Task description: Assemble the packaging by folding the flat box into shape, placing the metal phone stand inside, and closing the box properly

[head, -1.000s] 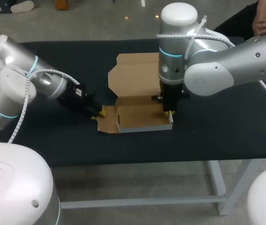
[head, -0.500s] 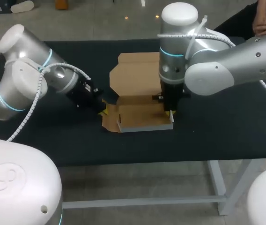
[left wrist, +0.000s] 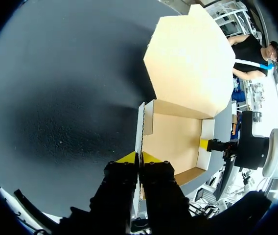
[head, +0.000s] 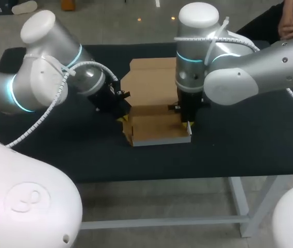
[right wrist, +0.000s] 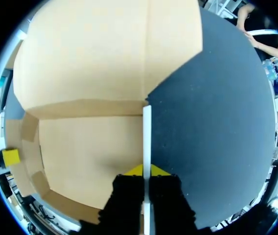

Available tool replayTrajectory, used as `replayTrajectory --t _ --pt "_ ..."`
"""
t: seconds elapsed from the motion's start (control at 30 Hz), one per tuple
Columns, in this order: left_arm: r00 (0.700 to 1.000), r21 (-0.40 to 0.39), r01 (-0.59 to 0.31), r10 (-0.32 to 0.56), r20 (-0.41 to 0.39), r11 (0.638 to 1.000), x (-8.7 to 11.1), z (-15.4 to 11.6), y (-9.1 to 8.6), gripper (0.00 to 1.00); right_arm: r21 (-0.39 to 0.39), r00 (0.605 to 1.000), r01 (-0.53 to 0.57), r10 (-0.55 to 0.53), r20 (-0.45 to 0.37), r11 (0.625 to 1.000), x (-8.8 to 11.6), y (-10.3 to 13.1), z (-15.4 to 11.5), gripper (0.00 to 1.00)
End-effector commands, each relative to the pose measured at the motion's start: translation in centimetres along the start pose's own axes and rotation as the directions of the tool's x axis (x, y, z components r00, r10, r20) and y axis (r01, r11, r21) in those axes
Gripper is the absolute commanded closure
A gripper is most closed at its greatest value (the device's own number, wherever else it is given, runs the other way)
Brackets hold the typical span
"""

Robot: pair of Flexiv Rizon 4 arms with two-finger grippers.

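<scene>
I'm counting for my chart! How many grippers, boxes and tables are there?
grippers: 2, left gripper and right gripper
box: 1
table: 1
total: 4

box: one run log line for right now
stage: folding box | left end effector: shut on left wall | right end effector: shut on right wall | lid: open | phone stand: not in view
</scene>
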State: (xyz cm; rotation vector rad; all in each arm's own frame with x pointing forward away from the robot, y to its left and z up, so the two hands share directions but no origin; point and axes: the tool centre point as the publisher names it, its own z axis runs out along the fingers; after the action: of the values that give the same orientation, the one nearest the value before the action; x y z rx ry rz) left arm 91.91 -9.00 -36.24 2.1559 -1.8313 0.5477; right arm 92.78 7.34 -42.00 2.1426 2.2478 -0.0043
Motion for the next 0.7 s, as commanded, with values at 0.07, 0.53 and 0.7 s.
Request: replayTrajectory --t 0.07,0.53,0.7 --pt "0.99 0.002 0.003 -0.003 0.138 1.0 0.9 0.7 0.2 0.74 0.005 1.0 0.002 -0.002 0.001 1.0 0.5 0.0 0.0 1.0" --pt "0.999 -0.008 -0.018 0.018 0.041 1.0 -0.2 -2.3 1.0 0.5 0.005 1.0 0.002 -0.002 0.001 1.0 0.5 0.0 0.0 1.0" --pt "0.999 -0.008 -0.025 0.025 -0.029 1.0 -1.7 -3.8 1.2 0.48 0.005 1.0 0.002 -0.002 0.001 1.0 0.5 0.0 0.0 1.0"
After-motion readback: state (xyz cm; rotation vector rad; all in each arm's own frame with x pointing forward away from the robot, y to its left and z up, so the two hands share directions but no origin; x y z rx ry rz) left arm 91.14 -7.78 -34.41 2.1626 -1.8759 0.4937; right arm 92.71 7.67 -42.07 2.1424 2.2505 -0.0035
